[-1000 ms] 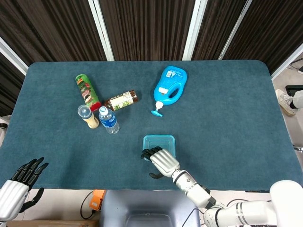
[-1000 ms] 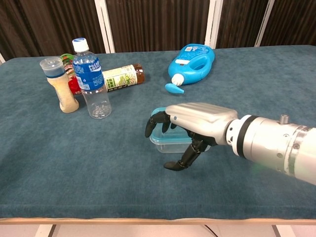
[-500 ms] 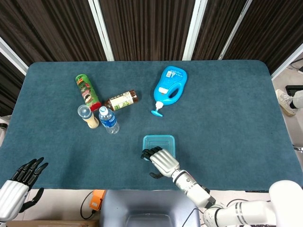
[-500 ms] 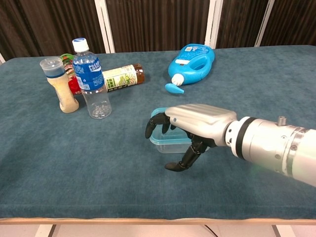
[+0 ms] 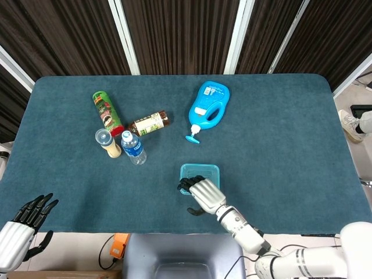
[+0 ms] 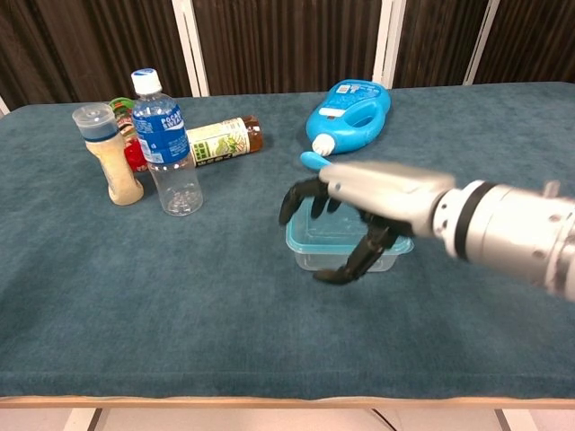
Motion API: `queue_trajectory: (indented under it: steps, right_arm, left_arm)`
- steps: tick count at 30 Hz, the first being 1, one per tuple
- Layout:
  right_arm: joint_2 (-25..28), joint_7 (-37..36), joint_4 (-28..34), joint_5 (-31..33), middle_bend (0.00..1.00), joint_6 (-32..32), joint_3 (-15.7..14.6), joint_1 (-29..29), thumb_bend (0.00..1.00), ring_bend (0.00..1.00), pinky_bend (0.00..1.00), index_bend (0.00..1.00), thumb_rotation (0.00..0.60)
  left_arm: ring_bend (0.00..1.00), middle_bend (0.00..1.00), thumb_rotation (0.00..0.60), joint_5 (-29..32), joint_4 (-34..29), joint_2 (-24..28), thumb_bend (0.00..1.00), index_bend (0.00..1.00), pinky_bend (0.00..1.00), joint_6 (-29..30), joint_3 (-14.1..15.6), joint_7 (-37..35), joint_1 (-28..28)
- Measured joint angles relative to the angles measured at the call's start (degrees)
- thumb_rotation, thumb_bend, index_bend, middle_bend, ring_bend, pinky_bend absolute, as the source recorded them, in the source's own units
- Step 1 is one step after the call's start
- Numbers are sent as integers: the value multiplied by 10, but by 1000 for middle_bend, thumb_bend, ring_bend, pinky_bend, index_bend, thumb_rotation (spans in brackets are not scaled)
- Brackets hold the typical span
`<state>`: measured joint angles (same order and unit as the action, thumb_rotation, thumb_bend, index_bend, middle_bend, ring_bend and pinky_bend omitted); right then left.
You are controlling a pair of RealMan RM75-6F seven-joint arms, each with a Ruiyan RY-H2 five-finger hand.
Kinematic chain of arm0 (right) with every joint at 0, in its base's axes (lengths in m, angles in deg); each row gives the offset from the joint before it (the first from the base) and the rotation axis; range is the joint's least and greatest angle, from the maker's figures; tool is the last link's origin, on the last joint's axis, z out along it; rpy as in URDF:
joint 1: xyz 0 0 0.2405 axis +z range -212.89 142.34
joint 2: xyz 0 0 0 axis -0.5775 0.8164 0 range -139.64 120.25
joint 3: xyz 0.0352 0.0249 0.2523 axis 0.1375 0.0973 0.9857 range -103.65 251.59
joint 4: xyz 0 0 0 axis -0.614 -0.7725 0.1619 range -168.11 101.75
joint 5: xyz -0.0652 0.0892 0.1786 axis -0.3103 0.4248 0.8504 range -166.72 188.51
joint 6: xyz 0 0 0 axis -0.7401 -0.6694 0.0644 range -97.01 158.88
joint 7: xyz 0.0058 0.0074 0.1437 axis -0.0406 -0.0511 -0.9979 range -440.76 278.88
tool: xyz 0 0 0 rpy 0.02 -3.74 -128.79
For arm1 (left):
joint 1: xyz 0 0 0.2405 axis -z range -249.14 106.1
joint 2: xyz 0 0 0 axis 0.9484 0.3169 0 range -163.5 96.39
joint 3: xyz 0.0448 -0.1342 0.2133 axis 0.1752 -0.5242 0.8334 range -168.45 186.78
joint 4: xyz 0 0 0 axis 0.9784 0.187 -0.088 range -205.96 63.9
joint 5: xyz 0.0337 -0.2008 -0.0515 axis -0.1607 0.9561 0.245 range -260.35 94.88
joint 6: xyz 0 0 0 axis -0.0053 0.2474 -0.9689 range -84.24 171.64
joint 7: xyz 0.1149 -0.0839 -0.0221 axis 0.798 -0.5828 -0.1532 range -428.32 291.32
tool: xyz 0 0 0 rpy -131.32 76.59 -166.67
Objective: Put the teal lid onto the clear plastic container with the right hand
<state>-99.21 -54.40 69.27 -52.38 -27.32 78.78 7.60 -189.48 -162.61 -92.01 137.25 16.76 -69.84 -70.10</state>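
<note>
The teal lid (image 6: 334, 232) is seen on top of the clear box (image 6: 350, 252), a little below the middle of the chest picture. In the head picture the lid (image 5: 200, 171) shows as a teal square near the bottom middle. The lid looks flat and lined up with the box, so the main job seems to be almost done. It cannot be told from the pictures if the lid has been pressed all the way down.

The right hand (image 6: 359, 211) is held over the near side of the box. Its fingers (image 6: 296, 197) are curled down over the left edge of the lid, and the thumb is bent low at the front of the box. Whether the lid is gripped or only touched cannot be told. The same hand (image 5: 203, 195) is seen in the head picture, just below the teal square.

What is left is probably small: the lid may need a push to click shut, and then the hand can be taken away.

The left hand (image 5: 26, 218) is seen only in the lower left corner of the head picture. Nothing is held in it, and its fingers are spread apart.

A water bottle (image 6: 164, 144) and a blue jug (image 6: 350, 112) are set further back on the blue table (image 6: 135, 296), well apart from the box.
</note>
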Motion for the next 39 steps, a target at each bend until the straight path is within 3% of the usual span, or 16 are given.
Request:
queue_trajectory:
  steps: [9, 17, 21, 30, 39]
  right_arm:
    - [109, -5, 77, -50, 308, -54, -9, -40, 424, 249, 345, 303, 600]
    - [196, 108, 112, -114, 126, -186, -103, -149, 424, 37, 140, 83, 600]
    - [202, 140, 90, -126, 106, -260, -139, -228, 424, 11, 109, 78, 600]
    - [188, -33, -75, -148, 84, -322, -146, -323, 424, 0, 53, 87, 600]
    - [196, -74, -86, -185, 84, -332, -127, -360, 424, 0, 53, 86, 600]
  left_arm:
    - [0, 0, 600, 2, -3, -1, 431, 0, 161, -3, -1, 5, 1]
    - [0, 0, 600, 8, -3, 0, 431, 0, 161, -2, -2, 5, -1]
    - [0, 0, 600, 7, -4, -3, 430, 0, 161, -6, -2, 16, -1]
    - [0, 0, 600, 13, -10, -11, 431, 0, 161, -17, -2, 40, -2]
    - [0, 0, 600, 10, -8, -10, 431, 0, 161, -9, 0, 37, -7]
